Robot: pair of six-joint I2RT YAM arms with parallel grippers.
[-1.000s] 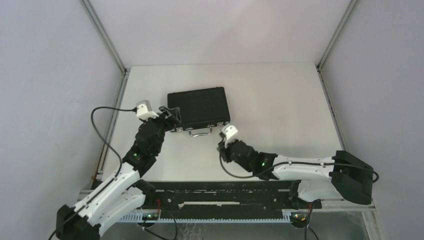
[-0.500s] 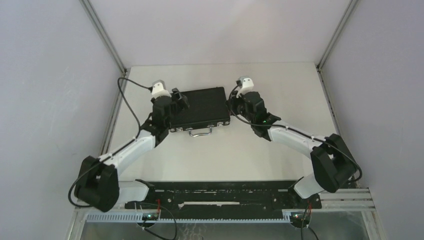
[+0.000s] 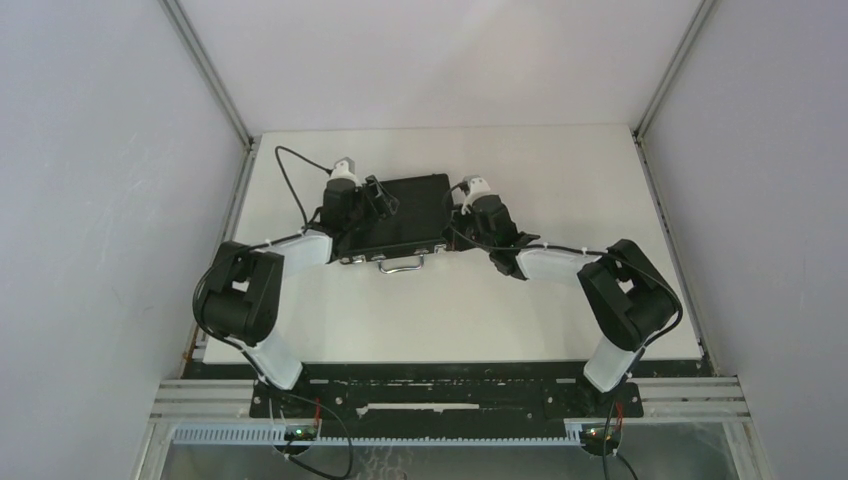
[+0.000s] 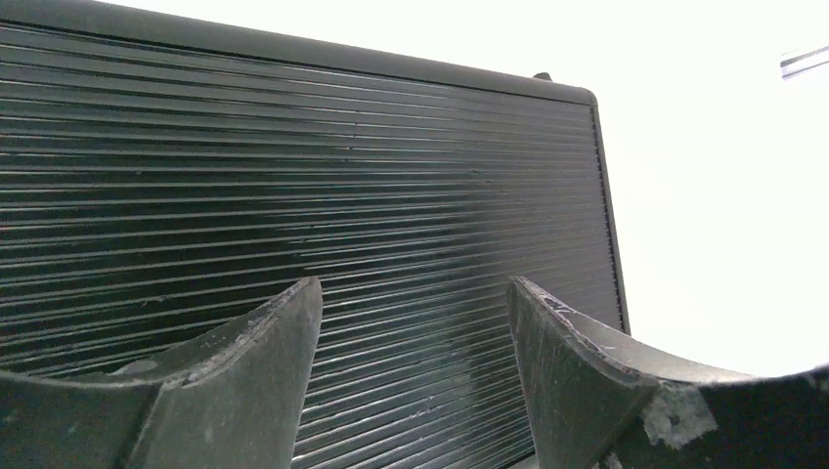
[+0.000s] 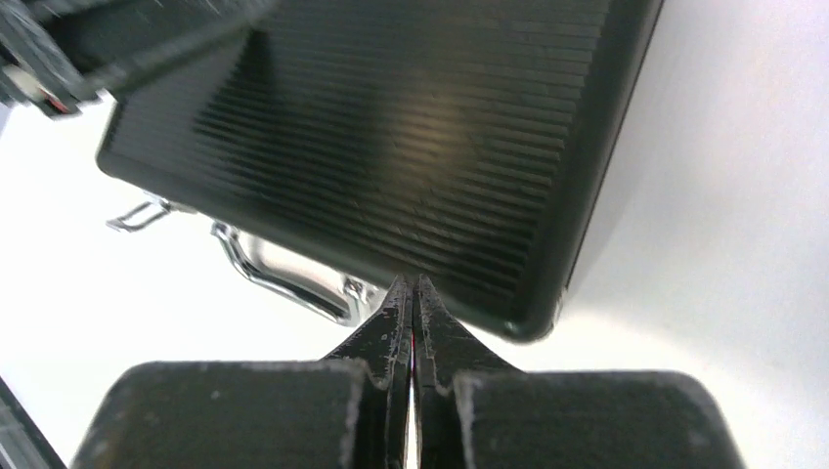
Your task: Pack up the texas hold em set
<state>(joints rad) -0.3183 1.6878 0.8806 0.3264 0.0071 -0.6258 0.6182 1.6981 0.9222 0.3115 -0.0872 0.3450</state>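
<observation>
Case [image 3: 420,210] shut, flat on table [image 3: 560,160]

Its handle [image 3: 399,266] is turned toward the arm bases. The left gripper [image 4: 411,303] is held spread wide over the ribbed lid [image 4: 293,147], nothing grasped. The right gripper [image 5: 412,285] is pressed fully closed, empty, tips at the lid edge by the handle.

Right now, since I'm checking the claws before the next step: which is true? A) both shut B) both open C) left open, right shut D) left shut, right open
C: the left claw gapes wide over the case, while the right claw has its fingertips pressed together.
</observation>
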